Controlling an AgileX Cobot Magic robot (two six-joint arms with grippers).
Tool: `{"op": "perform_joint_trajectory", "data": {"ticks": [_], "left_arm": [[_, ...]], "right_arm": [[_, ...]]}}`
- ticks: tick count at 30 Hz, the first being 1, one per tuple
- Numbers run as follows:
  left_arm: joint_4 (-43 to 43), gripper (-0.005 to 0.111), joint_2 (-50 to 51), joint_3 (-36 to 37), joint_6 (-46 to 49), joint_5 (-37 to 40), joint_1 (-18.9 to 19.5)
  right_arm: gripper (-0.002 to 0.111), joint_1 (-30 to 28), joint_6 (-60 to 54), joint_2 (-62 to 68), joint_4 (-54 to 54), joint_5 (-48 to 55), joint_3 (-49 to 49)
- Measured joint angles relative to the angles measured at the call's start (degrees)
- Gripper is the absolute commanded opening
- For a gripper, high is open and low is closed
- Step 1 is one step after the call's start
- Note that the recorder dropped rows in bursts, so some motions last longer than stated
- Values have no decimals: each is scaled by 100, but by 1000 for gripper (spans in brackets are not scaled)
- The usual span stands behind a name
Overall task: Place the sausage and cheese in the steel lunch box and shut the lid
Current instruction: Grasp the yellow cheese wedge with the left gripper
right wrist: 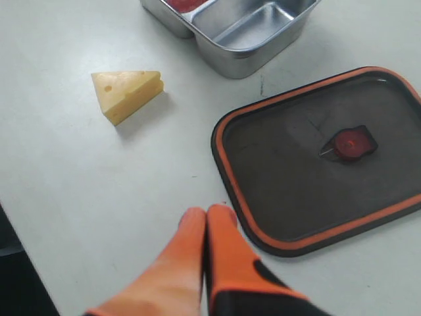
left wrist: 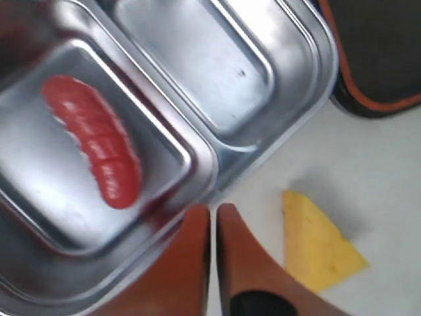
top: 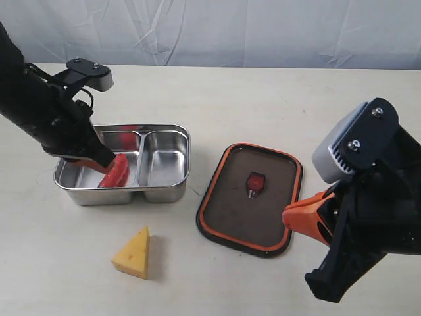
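The dark red sausage (top: 115, 172) (left wrist: 95, 141) lies in the left compartment of the steel lunch box (top: 164, 192) (left wrist: 217, 59) (right wrist: 243, 33); the right compartment holds nothing. My left gripper (top: 97, 160) (left wrist: 212, 210) hovers over that box's near edge, shut and holding nothing. The yellow cheese (top: 133, 253) (left wrist: 319, 247) (right wrist: 128, 92) rests on the table in front of the box. The dark lid (top: 237, 204) (right wrist: 296, 164), orange-rimmed with a red valve (top: 255, 181) (right wrist: 348, 143), lies flat to the right of the box. My right gripper (top: 287, 215) (right wrist: 207, 212) is shut beside the lid's near right corner.
A pale tabletop (top: 263, 99) carries everything, and a white cloth backdrop (top: 230, 26) hangs behind it. The lid's corner (left wrist: 375, 66) shows close to the box in the left wrist view. The table's edge (right wrist: 13, 217) runs near the right gripper.
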Motion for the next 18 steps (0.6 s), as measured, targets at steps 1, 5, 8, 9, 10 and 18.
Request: {"op": "perform_joint_trajectory", "data": {"ticks": [1,5,8,9,10,18], "left_arm": [[-14,0,-47,0,-17,196,-11],[-11,0,-265,15,-403,675,-227],[18,0,-452,159,-665,673,-565],[51,0,-491,214,-786,639,-692],[115,0,-533,283,-942,604,-863],[421,7,-601,604,-1406,524,-1843]], "right_arm": [[0,0,10,0,0,24,0],[0,0,51,0,0,36,0],[0,0,97,0,0,36,0],[0,0,119,0,0,40,0],[0,0,138,0,0,40,0],[0,0,193,0,0,121,0]]}}
